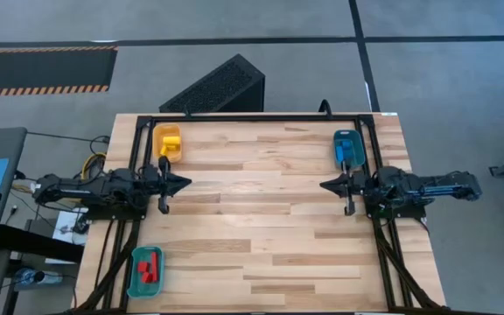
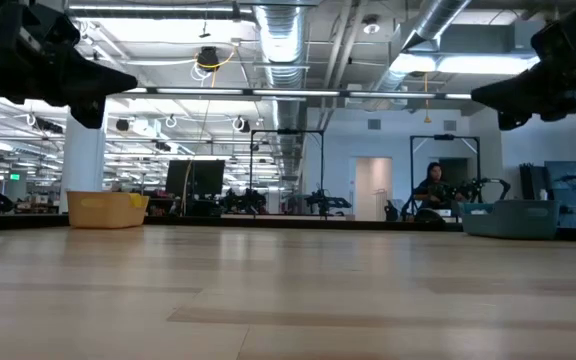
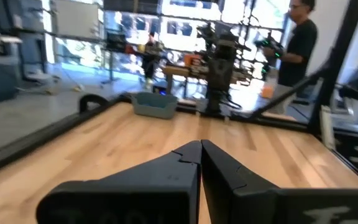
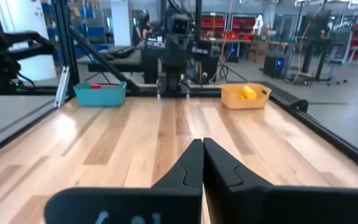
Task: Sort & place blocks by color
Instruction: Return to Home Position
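My left gripper [image 1: 185, 183] and right gripper [image 1: 324, 185] are pressed together, empty; red blocks [image 1: 150, 265] in green bin [image 1: 133, 285], yellow blocks [image 1: 171, 143] in yellow bin [image 1: 157, 131], blue blocks [image 1: 347, 146] in blue bin [image 1: 338, 159], likely light, rigid, best pinched across flat faces.

Two near-black robot arms, the left arm [image 1: 103, 188] and the right arm [image 1: 418, 185], are built from chunky, rounded, jointed segments. The left gripper [image 3: 201, 146] and right gripper [image 4: 202, 143] each carry two matte black, wedge-shaped fingers [image 3: 166, 171] with stepped inner edges, tapering to a point. Faint, unreadable markings sit on the gripper housings.
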Robot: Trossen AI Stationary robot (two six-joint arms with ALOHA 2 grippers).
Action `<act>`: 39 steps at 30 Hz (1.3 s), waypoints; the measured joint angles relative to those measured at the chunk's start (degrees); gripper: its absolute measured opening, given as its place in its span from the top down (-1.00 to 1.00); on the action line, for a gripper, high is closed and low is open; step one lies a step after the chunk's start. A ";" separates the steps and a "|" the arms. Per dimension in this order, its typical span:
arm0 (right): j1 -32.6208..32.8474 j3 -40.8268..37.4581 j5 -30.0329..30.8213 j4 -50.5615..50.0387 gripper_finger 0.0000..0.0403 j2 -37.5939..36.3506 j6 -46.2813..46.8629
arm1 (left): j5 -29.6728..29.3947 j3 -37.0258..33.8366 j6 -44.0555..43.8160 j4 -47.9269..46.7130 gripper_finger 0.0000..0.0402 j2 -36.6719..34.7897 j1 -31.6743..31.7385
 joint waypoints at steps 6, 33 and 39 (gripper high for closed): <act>0.02 0.02 -0.02 -0.03 0.87 2.92 0.07 | 4.54 -0.02 -0.56 -0.65 1.00 2.17 -0.02; 0.02 0.02 0.15 0.00 0.87 3.47 0.07 | 4.69 -0.15 -0.60 -0.67 1.00 2.52 -0.02; 0.02 0.02 0.20 -0.02 0.86 3.47 0.07 | 4.69 -0.15 -0.59 -0.65 1.00 2.52 -0.02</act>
